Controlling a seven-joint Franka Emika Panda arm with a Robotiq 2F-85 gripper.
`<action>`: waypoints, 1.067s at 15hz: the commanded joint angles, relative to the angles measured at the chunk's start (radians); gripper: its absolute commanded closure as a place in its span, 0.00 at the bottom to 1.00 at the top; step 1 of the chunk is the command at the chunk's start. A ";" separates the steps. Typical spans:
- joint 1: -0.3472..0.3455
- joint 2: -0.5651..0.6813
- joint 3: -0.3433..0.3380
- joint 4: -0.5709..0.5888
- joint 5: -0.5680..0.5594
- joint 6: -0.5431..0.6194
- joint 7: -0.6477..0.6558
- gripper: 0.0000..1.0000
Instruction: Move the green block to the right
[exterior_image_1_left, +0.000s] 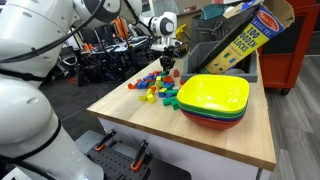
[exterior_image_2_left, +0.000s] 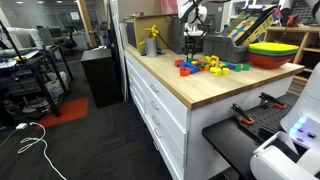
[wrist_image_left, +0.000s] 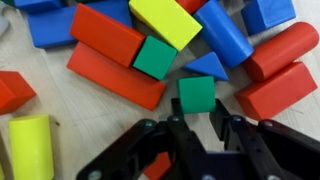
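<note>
Hovering with green block (wrist_image_left: 197, 95) near table (exterior_image_1_left: 150, 122) far edge, gripper (wrist_image_left: 205, 122) is partly closed, holding it; rightward move is pending.

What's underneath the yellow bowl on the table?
A green bowl is nested directly under the yellow bowl, with a red bowl below that. Only their outer edges show. Their insides, and anything beneath the stack, are covered.

In an exterior view the arm (exterior_image_1_left: 150, 23) stretches out toward 2 o'clock, its wrist bent so that the hand (exterior_image_1_left: 168, 62) points straight down. In the wrist view the hand comes in from 6 o'clock, its two dark fingers (wrist_image_left: 183, 135) parted, with a green block between the tips.
</note>
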 joint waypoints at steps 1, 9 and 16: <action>0.000 -0.024 0.003 0.017 0.020 -0.036 0.025 0.92; 0.025 -0.094 -0.017 0.021 -0.010 -0.008 0.086 0.92; 0.058 -0.103 -0.055 0.065 -0.090 -0.018 0.155 0.92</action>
